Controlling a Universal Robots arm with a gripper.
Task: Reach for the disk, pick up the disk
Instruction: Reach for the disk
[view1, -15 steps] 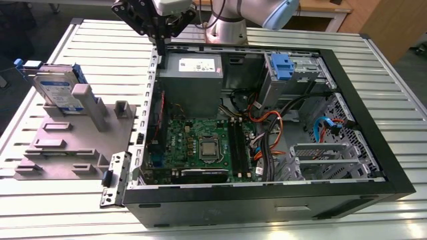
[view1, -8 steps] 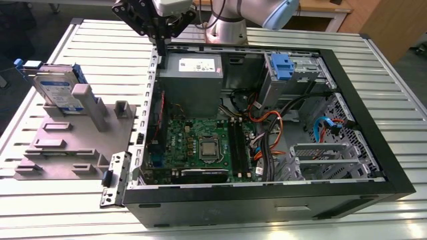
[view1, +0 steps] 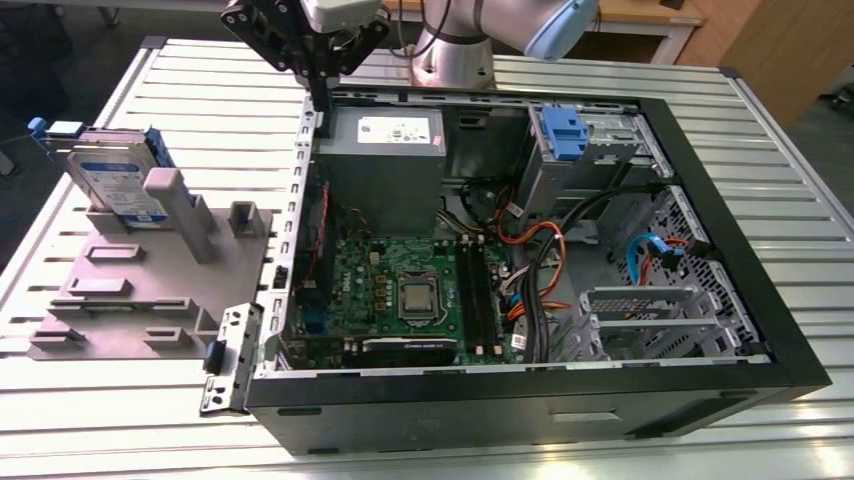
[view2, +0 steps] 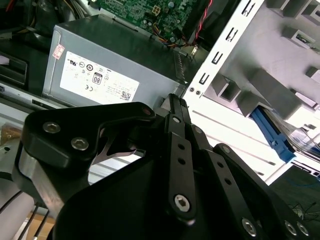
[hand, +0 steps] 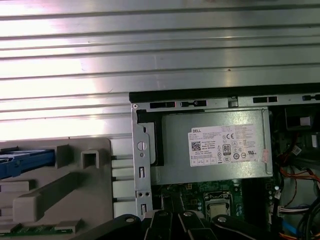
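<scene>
A ribbed aluminium table (view1: 747, 130) of long parallel slats carries the whole set-up, and beyond its far edge the exterior view shows pale wooden furniture (view1: 767, 45) and a strip of grey floor. An open black computer case (view1: 534, 400) lies on its side on the slats, with a grey power-supply box (view1: 380, 160) in its far corner. On the exterior view's left, a grey moulded fixture (view1: 147, 290) rests on the table, and the disk (view1: 114, 180) stands upright on edge in it, blue rails along its sides. The gripper (view1: 318, 108) hangs above the case wall beside the power-supply box, well apart from the disk. In the second wrist view the gripper (view2: 174, 99) seems drawn together to a single tip, with nothing held.
</scene>
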